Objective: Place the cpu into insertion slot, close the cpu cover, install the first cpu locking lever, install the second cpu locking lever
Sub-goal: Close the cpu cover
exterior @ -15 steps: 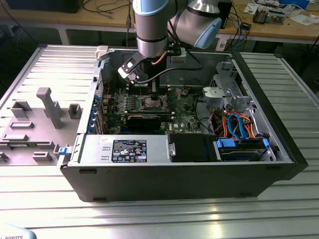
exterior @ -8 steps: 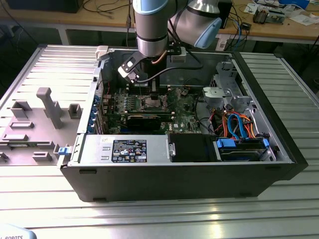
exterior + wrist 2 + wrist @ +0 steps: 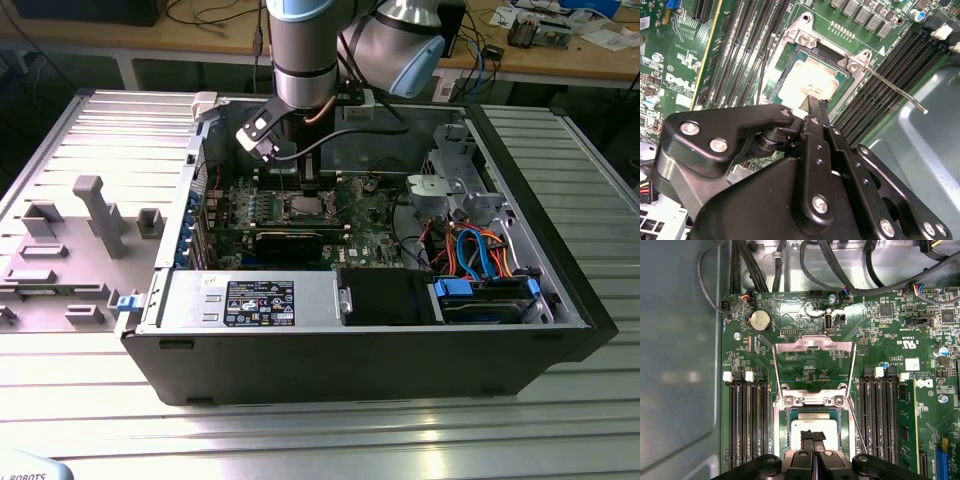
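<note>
Inside the open computer case (image 3: 350, 360), the gripper (image 3: 310, 188) was seen lowered over the green circuit board (image 3: 805, 315), between two banks of long black memory slots (image 3: 747, 425); the cpu (image 3: 812, 426) was found already seated flat in the insertion slot (image 3: 781, 426), its dull silver top facing up and framed by the slot's metal rim; in both wrist views the gripper (image 3: 813, 434) was held directly above the cpu, with the two thin black fingertips (image 3: 818, 104) pressed together and nothing gripped between them; the tips were placed over the part of the chip's top nearer the hinge edge; whether they were touching the metal or hovering just above it could not be told; the cpu cover (image 3: 815, 356) was seen swung open and back from the slot, hinged along the edge of the slot nearest the fingers, with green board visible through its square window; a thin silver locking lever (image 3: 895, 90) was seen unlatched, angled out from a corner of the slot across the neighbouring memory slots, well clear of the fingers.
</note>
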